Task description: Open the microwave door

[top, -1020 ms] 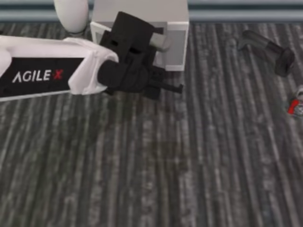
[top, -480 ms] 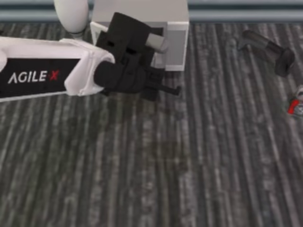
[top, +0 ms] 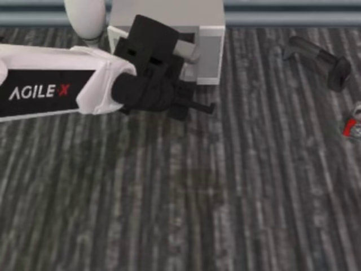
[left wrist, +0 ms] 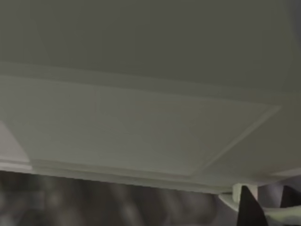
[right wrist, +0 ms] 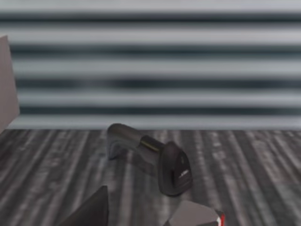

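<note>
The light grey microwave (top: 169, 14) stands at the back of the table, left of centre. My left arm reaches in from the left, and its black left gripper (top: 179, 52) is at the front of the microwave door (left wrist: 141, 127). In the left wrist view the door panel fills the picture. Two dark fingertips (left wrist: 248, 209) stand on either side of the pale door handle (left wrist: 275, 213), and the left gripper (left wrist: 269, 207) is shut on it. The right gripper (right wrist: 150, 212) is out of the top view, low at the table's right; one dark finger (right wrist: 91, 212) shows well off to the side.
A black handheld scanner (top: 318, 56) lies at the back right, also seen as the scanner (right wrist: 157, 162) ahead of the right gripper. A small grey and red object (top: 351, 127) sits at the right edge. A white rounded object (top: 84, 17) stands left of the microwave.
My left arm and gripper have shifted slightly to the left, taking the door handle with them. Over the last half second there is almost no motion.
</note>
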Controlling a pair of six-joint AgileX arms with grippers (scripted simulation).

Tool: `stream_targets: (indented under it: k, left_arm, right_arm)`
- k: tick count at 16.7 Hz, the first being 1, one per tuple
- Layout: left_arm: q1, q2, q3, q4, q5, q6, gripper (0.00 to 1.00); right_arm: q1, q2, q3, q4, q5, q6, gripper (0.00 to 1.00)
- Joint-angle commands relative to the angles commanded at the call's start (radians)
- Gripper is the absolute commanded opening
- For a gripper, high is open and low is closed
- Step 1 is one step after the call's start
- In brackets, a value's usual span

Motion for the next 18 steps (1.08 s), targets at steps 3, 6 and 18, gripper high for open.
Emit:
stream_targets:
  k: [3, 6, 18]
  left_arm:
    - [0.0, 0.0, 0.0, 0.0, 0.0, 0.0, 0.0]
    - [0.0, 0.0, 0.0, 0.0, 0.0, 0.0, 0.0]
    - [0.022, -0.032, -0.043, 0.013, 0.055, 0.062, 0.0]
  right_arm:
    - [0.0, 0.0, 0.0, 0.0, 0.0, 0.0, 1.0]
    - [0.0, 0.0, 0.0, 0.0, 0.0, 0.0, 1.0]
    - [0.0, 0.0, 0.0, 0.0, 0.0, 0.0, 1.0]
